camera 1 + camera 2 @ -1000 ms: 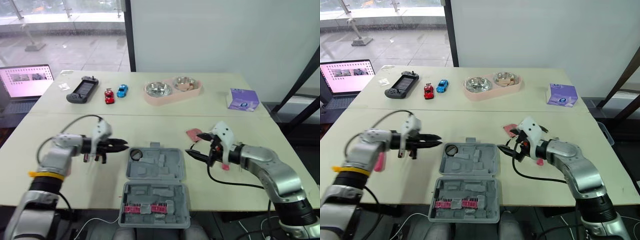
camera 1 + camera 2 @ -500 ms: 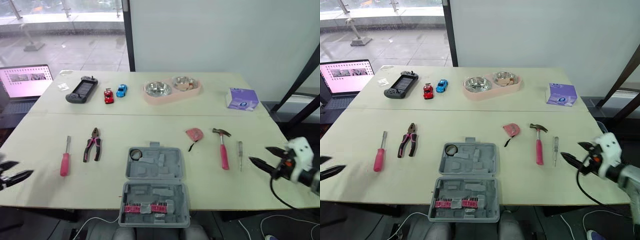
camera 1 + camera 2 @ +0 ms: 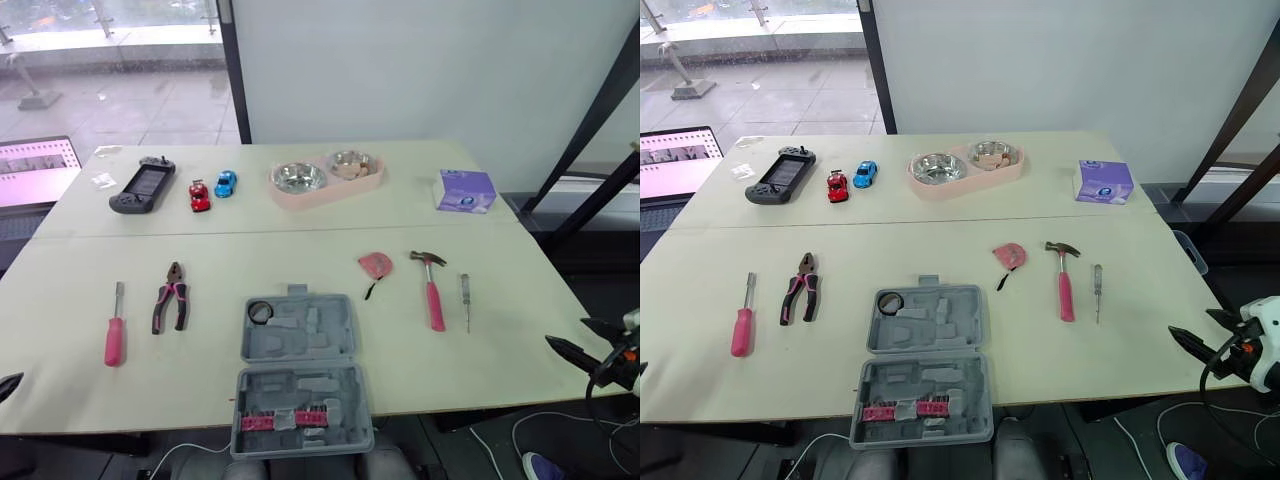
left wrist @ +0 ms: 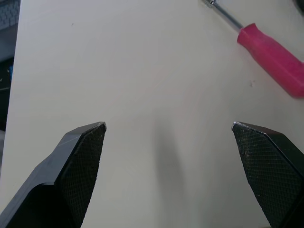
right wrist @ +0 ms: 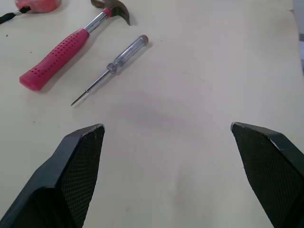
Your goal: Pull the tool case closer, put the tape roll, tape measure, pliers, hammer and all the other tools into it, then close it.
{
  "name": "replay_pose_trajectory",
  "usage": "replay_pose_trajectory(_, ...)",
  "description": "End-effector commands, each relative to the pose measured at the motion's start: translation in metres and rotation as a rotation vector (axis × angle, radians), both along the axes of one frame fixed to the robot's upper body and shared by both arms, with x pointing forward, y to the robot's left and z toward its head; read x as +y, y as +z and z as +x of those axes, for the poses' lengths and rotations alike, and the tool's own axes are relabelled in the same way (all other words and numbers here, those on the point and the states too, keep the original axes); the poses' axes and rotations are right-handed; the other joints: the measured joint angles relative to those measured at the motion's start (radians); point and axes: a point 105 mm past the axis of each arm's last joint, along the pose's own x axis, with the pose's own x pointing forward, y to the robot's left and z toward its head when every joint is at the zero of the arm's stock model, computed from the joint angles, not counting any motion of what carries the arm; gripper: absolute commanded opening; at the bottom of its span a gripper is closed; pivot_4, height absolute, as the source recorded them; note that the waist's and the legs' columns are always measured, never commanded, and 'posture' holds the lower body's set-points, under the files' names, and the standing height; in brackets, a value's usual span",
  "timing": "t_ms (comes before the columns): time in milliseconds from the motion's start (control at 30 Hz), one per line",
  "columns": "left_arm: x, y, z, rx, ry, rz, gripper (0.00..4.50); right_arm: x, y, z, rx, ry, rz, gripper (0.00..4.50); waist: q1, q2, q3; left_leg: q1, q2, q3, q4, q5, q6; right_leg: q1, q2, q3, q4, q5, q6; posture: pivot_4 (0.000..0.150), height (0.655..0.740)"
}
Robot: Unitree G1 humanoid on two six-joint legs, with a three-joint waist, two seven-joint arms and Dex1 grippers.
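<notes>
The grey tool case [image 3: 300, 335] lies open at the table's near edge, with the black tape roll [image 3: 259, 311] in its far left corner and pink bits [image 3: 285, 418] in its near half. Left of it lie the pliers [image 3: 168, 298] and a pink screwdriver [image 3: 115, 330]. To its right are the pink tape measure [image 3: 376, 264], the hammer [image 3: 433, 295] and a clear screwdriver [image 3: 465, 300]. My left gripper [image 4: 168, 126] is open over bare table near the pink screwdriver [image 4: 273, 59]. My right gripper [image 3: 1195, 325] is open over bare table by the near right corner, empty.
At the back stand a game controller [image 3: 137, 187], a red toy car [image 3: 199, 195], a blue toy car [image 3: 225, 183], a pink double bowl [image 3: 325, 177] and a purple box [image 3: 465, 190]. A laptop [image 3: 35, 165] sits at the far left.
Both arms have drawn back from beside the case to the table's near corners. The left gripper has opened. The camera has shifted a little.
</notes>
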Motion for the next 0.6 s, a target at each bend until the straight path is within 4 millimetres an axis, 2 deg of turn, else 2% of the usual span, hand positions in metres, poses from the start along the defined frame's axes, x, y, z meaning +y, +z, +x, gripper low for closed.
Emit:
replay_pose_trajectory(33,-0.002,0.009,0.002,-0.049,0.001,0.0,4.45,0.005,0.012,0.005,-0.046,0.019,-0.016,4.5,0.0,0.0,0.0,0.0,0.0,0.0,0.0,0.0,0.0,0.0,0.0,0.0,0.0,0.0,0.0,0.15,0.7387)
replay_pose_trajectory(233,-0.04,0.007,0.023,-0.073,-0.107,-0.038,4.45,0.026,0.02,0.008,-0.046,0.06,0.0,4.5,0.004,0.0,0.0,0.0,0.0,0.0,0.0,0.0,0.0,0.001,0.0,0.0,0.0,0.0,0.0,0.15,0.7387)
replay_pose_trajectory(300,-0.056,0.01,0.032,-0.089,-0.15,-0.06,4.45,0.041,0.025,0.011,-0.052,0.084,0.014,4.5,0.005,0.0,0.0,0.0,0.0,0.0,0.001,0.0,0.0,0.001,0.0,0.0,0.0,0.0,0.0,0.15,0.7387)
replay_pose_trajectory(467,-0.119,0.021,0.063,-0.155,-0.32,-0.138,4.45,0.092,0.038,0.025,-0.064,0.163,0.049,4.5,0.004,0.0,0.0,0.0,0.0,0.0,0.002,0.0,0.0,0.002,0.0,0.0,0.0,0.0,-0.001,0.15,0.7387)
replay_pose_trajectory(600,-0.168,0.021,0.071,-0.151,-0.447,-0.189,4.45,0.13,0.039,0.032,-0.057,0.244,0.054,4.5,0.003,-0.001,-0.001,0.0,0.0,0.0,0.002,0.002,0.003,0.002,0.0,0.001,0.0,0.001,-0.001,0.15,0.7387)
